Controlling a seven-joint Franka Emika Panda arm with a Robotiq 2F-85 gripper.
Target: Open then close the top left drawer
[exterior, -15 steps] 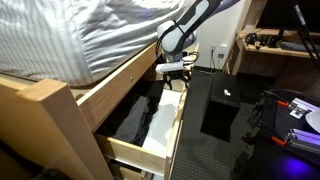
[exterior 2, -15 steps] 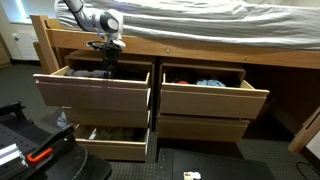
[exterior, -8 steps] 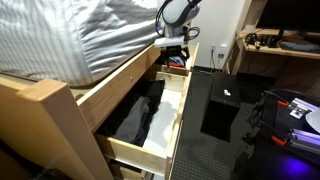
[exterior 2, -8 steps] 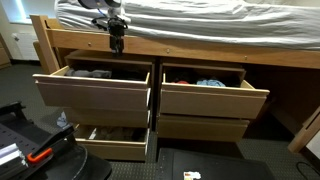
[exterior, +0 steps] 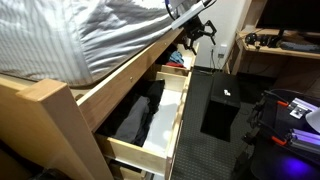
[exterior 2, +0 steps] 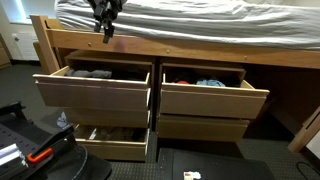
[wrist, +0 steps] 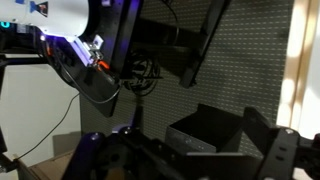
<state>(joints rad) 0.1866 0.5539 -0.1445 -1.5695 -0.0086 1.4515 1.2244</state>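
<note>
The bed [exterior 2: 200,45], with striped bedding on top, is filling the scene, and the top left drawer [exterior 2: 92,96] is standing pulled out from under the bed's wooden rail, with black clothing lying inside it. The end effector [exterior 2: 104,32] is hanging above this drawer, up at the bed's mattress edge and touching nothing. In the wrist view its jaws are standing apart.

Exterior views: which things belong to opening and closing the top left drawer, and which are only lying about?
For the job: top left drawer, standing open; hand.
Lying about: top right drawer; lower left drawer; bedding.
</note>
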